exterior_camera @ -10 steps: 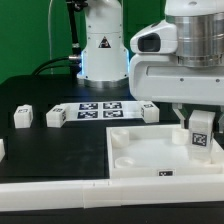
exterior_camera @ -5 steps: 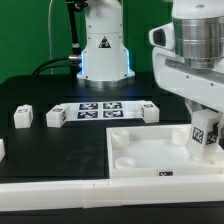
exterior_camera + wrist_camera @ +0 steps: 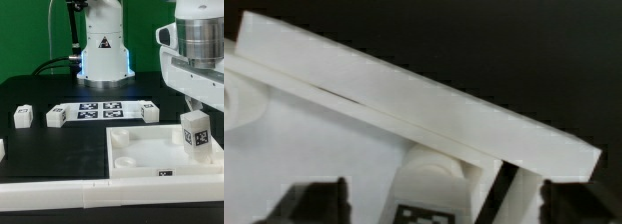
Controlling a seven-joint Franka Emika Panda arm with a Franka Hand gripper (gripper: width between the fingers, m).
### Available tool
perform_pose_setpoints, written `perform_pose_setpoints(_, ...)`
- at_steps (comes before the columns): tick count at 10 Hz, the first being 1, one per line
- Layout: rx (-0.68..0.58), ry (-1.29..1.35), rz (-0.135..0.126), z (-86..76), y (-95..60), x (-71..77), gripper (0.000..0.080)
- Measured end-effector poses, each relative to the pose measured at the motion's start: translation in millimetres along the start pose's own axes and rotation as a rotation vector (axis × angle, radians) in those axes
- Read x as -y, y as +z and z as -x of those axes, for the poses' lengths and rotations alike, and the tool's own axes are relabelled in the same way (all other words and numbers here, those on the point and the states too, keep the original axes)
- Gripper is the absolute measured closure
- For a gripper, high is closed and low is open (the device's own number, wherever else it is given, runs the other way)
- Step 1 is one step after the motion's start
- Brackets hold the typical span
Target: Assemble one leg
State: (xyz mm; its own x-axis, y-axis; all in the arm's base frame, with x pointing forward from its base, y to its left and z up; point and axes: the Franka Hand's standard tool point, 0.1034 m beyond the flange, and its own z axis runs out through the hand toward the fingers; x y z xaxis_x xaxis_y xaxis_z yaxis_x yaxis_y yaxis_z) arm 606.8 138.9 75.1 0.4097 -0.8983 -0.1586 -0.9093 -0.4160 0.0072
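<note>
My gripper [image 3: 196, 118] is opening around the leg [image 3: 197, 136], a small white block with a black-and-white tag. The leg is tilted, and its lower end is at the corner of the large white tabletop [image 3: 150, 150] on the exterior view's right. In the wrist view the leg [image 3: 446, 190] sits between the dark fingers [image 3: 317, 200] of the gripper [image 3: 441, 202], inside the tabletop's raised rim [image 3: 420, 85]. Whether the leg's foot touches the corner socket is hidden.
Three more white legs lie on the black table: two [image 3: 22, 117] [image 3: 55, 116] at the exterior view's left and one [image 3: 150, 112] by the marker board [image 3: 100, 108]. The robot base [image 3: 103, 50] stands behind it. A white part [image 3: 2, 148] shows at the left edge.
The wrist has turned and the leg has turned with it. The leg has shifted slightly toward the exterior view's left and sits at about the same height over the tabletop corner.
</note>
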Motion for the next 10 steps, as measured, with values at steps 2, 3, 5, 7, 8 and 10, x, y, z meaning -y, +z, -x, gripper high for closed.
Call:
perform_pose_setpoints(2,-0.003,-0.219,-0.001,-4.8,-0.9,-0.5,0.0161)
perform_pose_setpoints(3,-0.003,-0.38,-0.001,-5.6,-1.0,-0.7,0.0152)
perform_pose_setpoints(5,-0.003,-0.623,0.002,-9.5,0.8,-4.1,0.015)
perform_pose_setpoints(7,-0.003,-0.812,0.002,-13.1,2.2,-6.4,0.015)
perform_pose_setpoints(8,-0.004,-0.951,0.003,-14.7,2.5,-7.0,0.015)
perform_pose_setpoints(10,-0.004,-1.148,0.003,-15.6,2.3,-7.0,0.015)
